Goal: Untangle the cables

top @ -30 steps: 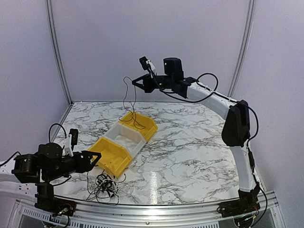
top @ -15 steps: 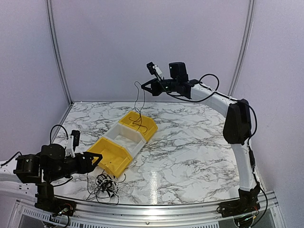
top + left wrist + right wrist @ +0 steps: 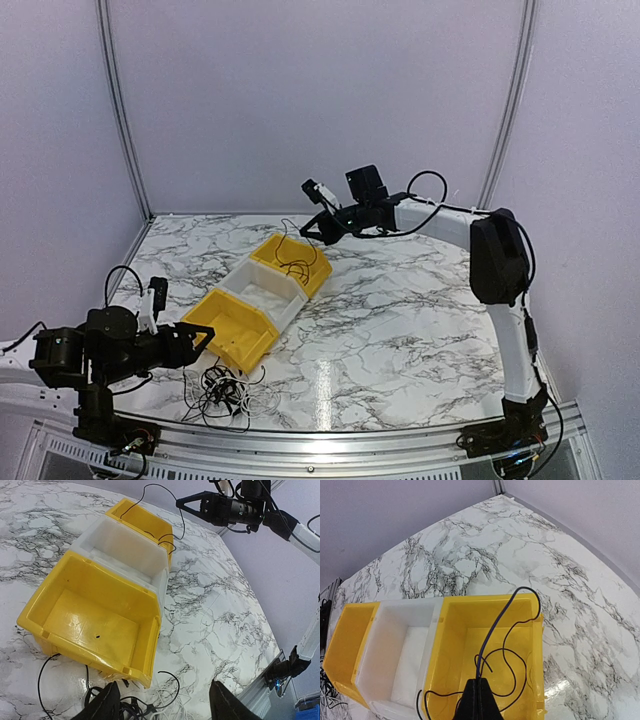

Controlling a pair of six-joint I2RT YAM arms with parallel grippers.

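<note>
Right end effector (image 3: 479, 697): clamping together on one black cable (image 3: 496, 622), dangling into far yellow bin (image 3: 522, 690).
Tangle (image 3: 220, 392): lying by surface (image 3: 400, 300) near-left edge.
Left end effector (image 3: 162, 702): gaping apart, hovering beside tangle.

Pale lilac walls (image 3: 300, 100) enclose a marble-patterned table (image 3: 400, 320); metal corner posts (image 3: 118, 110).

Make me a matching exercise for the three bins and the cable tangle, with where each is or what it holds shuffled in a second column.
1. near yellow bin
2. white bin
3. far yellow bin
4. tangle of cables

A. holds a loose black cable
B. lies on the table in front of the bins
C. yellow and holds no cable
D. sits between two yellow bins

Pairs: 1-C, 2-D, 3-A, 4-B.
</note>
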